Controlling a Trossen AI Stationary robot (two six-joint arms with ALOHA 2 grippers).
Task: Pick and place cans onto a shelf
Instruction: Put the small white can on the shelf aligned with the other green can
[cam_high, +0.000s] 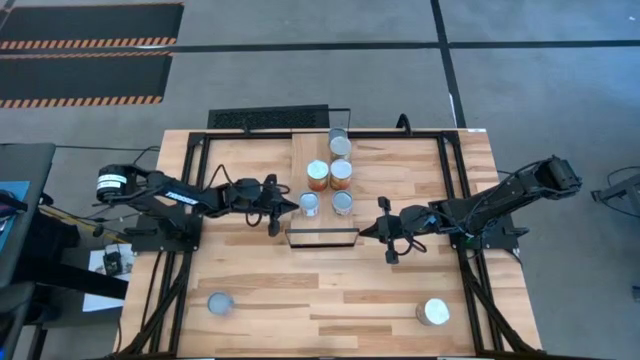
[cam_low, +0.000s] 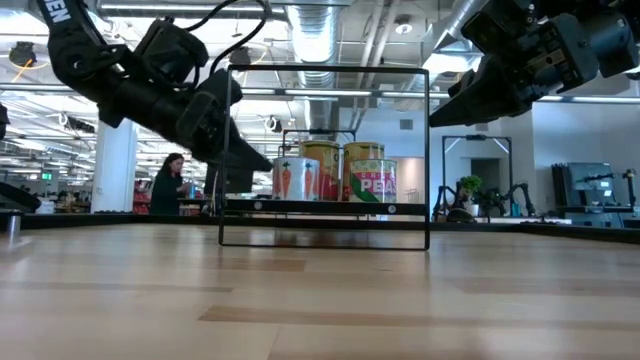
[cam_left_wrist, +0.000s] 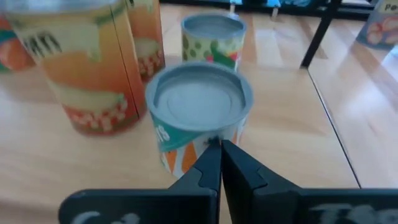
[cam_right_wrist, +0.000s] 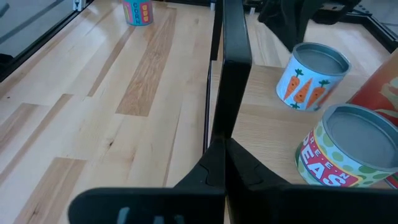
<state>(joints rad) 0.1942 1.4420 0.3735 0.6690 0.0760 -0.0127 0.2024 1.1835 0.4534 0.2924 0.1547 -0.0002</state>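
Observation:
The shelf (cam_high: 297, 150), a light-wood plank in a thin black frame, stands at the table's middle. It bears several cans: two orange ones (cam_high: 318, 176), a silver-topped one (cam_high: 339, 141), a carrot-labelled can (cam_high: 309, 204) and a peas can (cam_high: 343, 203). My left gripper (cam_high: 287, 208) is shut, its tips level at the carrot can's left side (cam_left_wrist: 186, 146). My right gripper (cam_high: 368, 230) is shut beside the frame's near right upright (cam_right_wrist: 231, 56); the peas can (cam_right_wrist: 351, 149) stands just beyond that upright. My left gripper's shut fingertips (cam_left_wrist: 214, 149) stand level against the upper side wall of the carrot can (cam_left_wrist: 186, 155), coming from the table's left. I cannot tell whether they touch it. The can stands upright on the plank. My right gripper's shut fingertips (cam_right_wrist: 219, 152) stand partway up the black upright (cam_right_wrist: 221, 134). I cannot tell whether they touch it.
Two loose cans stand on the table near its near edge, one at the left (cam_high: 220, 303) and one at the right (cam_high: 433, 312). A black metal frame (cam_high: 195, 180) runs along the table's sides. A person (cam_low: 168, 185) shows in the room beyond.

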